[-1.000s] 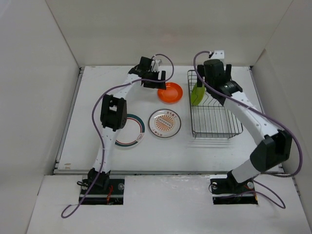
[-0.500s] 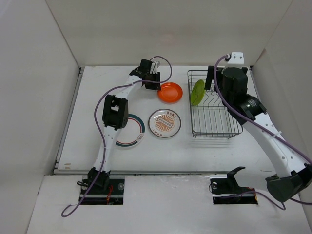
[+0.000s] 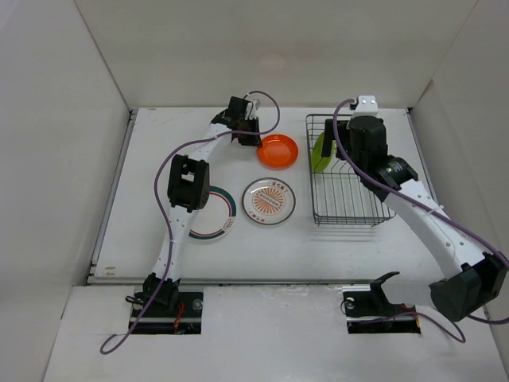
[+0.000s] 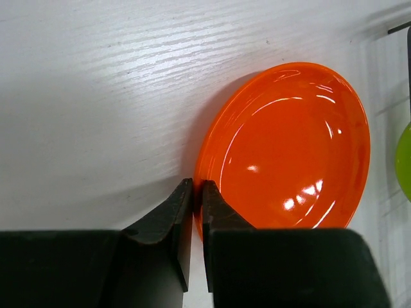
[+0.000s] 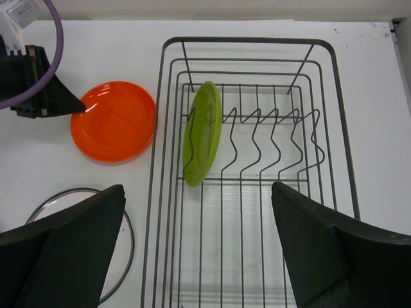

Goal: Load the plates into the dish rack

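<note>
The small orange plate (image 3: pixel 277 150) lies flat on the table left of the dish rack (image 3: pixel 350 199). My left gripper (image 4: pixel 197 186) is shut on the orange plate (image 4: pixel 292 147) at its left rim, which sits pinched between the two fingers. The lime green plate (image 5: pixel 201 131) stands on edge between the prongs at the far left of the dish rack (image 5: pixel 334 128). My right gripper (image 5: pixel 198 189) hangs open above the rack, holding nothing. The white plate with the orange pattern (image 3: pixel 269 200) and the ringed white plate (image 3: pixel 219 215) lie flat on the table, the latter partly under my left arm.
White walls close in the table on the left, back and right. The rack's right-hand prong slots (image 5: pixel 282 138) stand empty. My left arm's elbow (image 3: pixel 184 183) hangs over the ringed plate.
My left gripper has closed onto the orange plate's rim. My right arm has lifted and shifted over the rack; the green plate stays standing in it.
</note>
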You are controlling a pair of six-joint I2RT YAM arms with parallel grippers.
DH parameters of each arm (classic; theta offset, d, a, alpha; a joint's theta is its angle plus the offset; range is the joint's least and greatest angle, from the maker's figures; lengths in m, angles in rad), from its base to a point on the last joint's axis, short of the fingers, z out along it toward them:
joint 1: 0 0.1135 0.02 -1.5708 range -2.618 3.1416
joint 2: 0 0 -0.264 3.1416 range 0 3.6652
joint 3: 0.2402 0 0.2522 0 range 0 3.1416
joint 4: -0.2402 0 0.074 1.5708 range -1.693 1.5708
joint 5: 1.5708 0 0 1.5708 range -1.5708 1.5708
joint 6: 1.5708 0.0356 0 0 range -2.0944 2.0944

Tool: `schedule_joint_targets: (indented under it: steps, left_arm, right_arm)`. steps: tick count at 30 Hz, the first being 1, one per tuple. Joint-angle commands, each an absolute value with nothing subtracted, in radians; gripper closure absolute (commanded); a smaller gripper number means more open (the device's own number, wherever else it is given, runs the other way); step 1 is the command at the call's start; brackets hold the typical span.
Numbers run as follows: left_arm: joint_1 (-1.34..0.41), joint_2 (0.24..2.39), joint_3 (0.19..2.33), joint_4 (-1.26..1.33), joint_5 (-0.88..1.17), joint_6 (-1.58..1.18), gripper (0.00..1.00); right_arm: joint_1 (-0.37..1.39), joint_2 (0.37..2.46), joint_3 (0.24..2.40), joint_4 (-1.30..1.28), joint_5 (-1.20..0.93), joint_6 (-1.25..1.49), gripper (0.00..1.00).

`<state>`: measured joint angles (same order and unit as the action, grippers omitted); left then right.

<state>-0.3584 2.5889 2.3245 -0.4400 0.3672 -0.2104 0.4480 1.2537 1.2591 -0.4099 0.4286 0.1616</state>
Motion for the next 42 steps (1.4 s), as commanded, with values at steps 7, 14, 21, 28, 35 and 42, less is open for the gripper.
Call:
schedule_joint_targets:
  steps: [7,14,21,28,35,42]
  left_arm:
    - [-0.287,2.462,2.306,-0.405,0.561,-0.215,1.00]
    - [-0.236,2.125,2.067,-0.367,0.770,-0.108,1.00]
    - [-0.259,1.875,1.853,-0.376,0.838,-0.015,1.00]
    - [-0.325,1.780,1.773,-0.357,0.865,-0.006,1.00]
    - [-0.334,1.789,1.792,-0.344,0.905,-0.031,1.00]
    - [-0.334,1.798,1.792,-0.353,0.891,-0.012,1.00]
  right_arm:
    - [0.388,1.258,1.146,-0.151,0.134,0.100,0.00]
    - [0.299,1.281,1.123,0.011,-0.205,0.057,0.00]
    - [0.238,1.394,1.135,0.201,-0.457,0.106,0.00]
    - [0.249,1.483,1.181,0.250,-0.618,0.164,0.00]
    - [0.258,1.536,1.181,0.305,-0.739,0.213,0.05]
    - [0.209,1.425,1.147,0.252,-0.443,0.221,0.01]
